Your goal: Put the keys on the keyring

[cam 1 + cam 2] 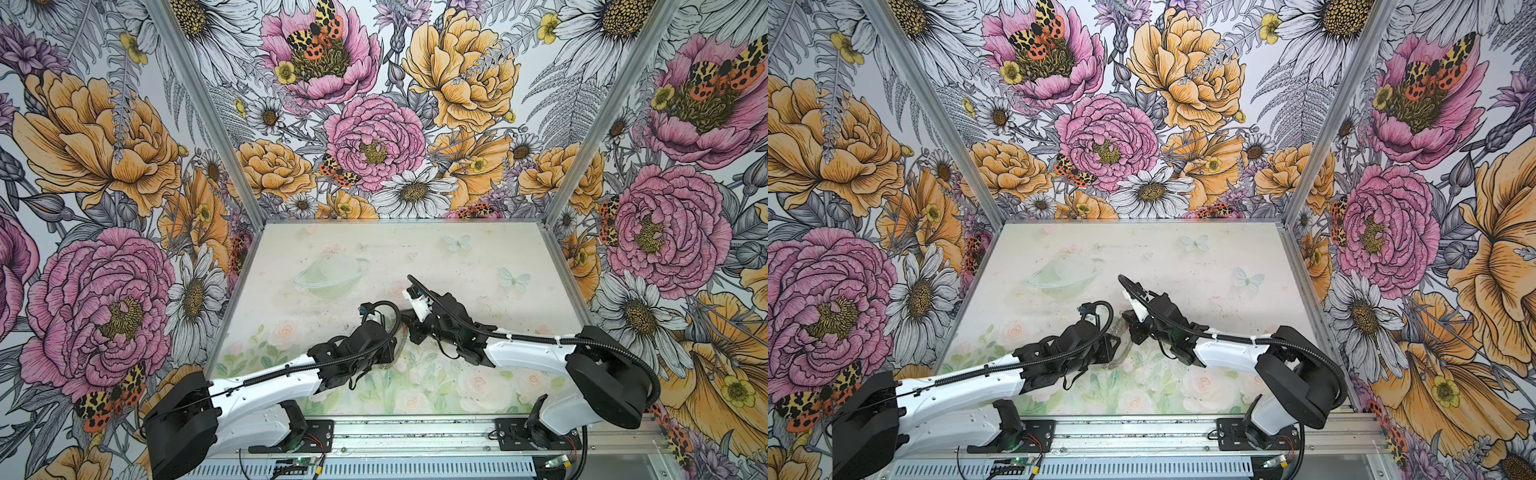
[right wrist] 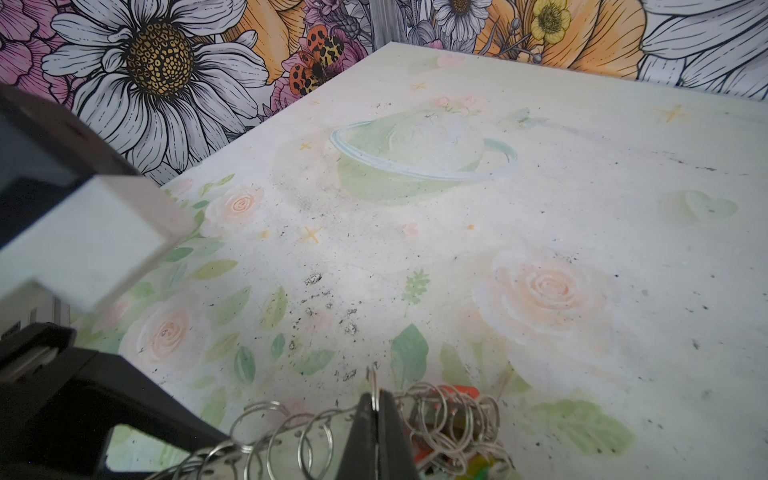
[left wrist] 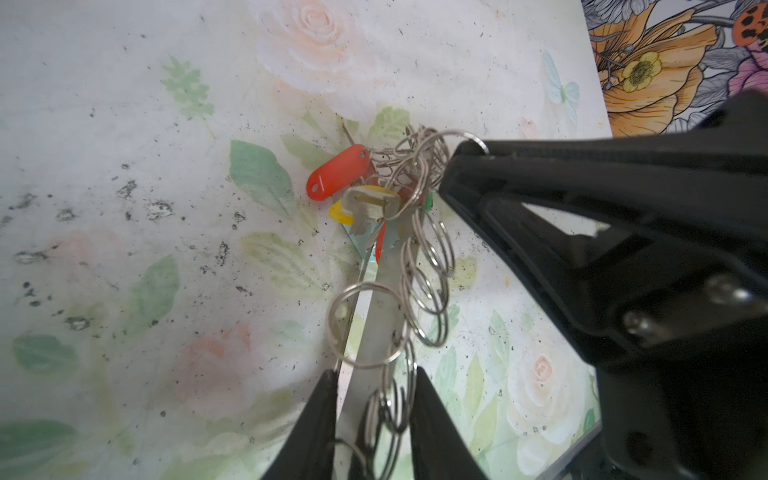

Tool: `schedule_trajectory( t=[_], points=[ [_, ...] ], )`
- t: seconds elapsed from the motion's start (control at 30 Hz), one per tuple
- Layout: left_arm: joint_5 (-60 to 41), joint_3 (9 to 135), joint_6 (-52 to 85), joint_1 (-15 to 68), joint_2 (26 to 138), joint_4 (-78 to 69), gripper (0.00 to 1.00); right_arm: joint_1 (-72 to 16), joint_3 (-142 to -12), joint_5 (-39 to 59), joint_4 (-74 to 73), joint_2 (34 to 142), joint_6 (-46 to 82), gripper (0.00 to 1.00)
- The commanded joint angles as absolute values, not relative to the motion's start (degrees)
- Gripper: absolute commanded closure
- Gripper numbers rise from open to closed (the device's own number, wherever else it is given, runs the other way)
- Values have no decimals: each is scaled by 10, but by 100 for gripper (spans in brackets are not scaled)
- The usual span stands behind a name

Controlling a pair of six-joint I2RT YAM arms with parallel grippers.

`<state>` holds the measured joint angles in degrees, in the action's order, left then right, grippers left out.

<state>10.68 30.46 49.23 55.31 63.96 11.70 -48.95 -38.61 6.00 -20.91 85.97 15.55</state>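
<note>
Straddling the flat steel-grey keyring (image 3: 386, 270), left claw (image 3: 374, 372) perhaps touches it.

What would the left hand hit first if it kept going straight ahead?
Probably the keyring: its band lies between the left hand's fingers and runs ahead toward the yellow-tagged key. Depth is unclear.

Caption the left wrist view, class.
Left claw straddles the keyring; right claw pinches a split ring near tagged keys.
</note>
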Motion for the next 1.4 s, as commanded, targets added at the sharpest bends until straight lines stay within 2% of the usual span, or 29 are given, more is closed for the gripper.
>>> schedule_trajectory(
  t=[0.0, 0.17, 0.37, 0.5, 0.57, 0.73, 0.87, 1.13, 1.37],
  points=[
    [92, 315, 483, 539, 644, 108, 78, -493, -415, 57, -218, 863, 164, 100],
    [78, 303, 483, 527, 642, 85, 88, -488, -421, 69, -215, 869, 177, 97],
    [65, 279, 489, 510, 632, 52, 95, -466, -418, 91, -213, 848, 213, 81],
    [46, 251, 503, 495, 613, -2, 97, -434, -387, 88, -198, 796, 270, 66],
    [44, 235, 515, 490, 600, -31, 98, -418, -359, 76, -187, 763, 312, 62],
    [35, 192, 569, 477, 565, -139, 100, -402, -266, 51, -194, 695, 461, 60],
    [58, 180, 613, 481, 541, -224, 100, -416, -204, 39, -278, 679, 585, 59],
    [56, 180, 646, 482, 534, -298, 100, -447, -164, 33, -461, 733, 670, 49],
    [54, 169, 660, 487, 537, -336, 100, -451, -154, 60, -615, 813, 723, 51]
  ],
)
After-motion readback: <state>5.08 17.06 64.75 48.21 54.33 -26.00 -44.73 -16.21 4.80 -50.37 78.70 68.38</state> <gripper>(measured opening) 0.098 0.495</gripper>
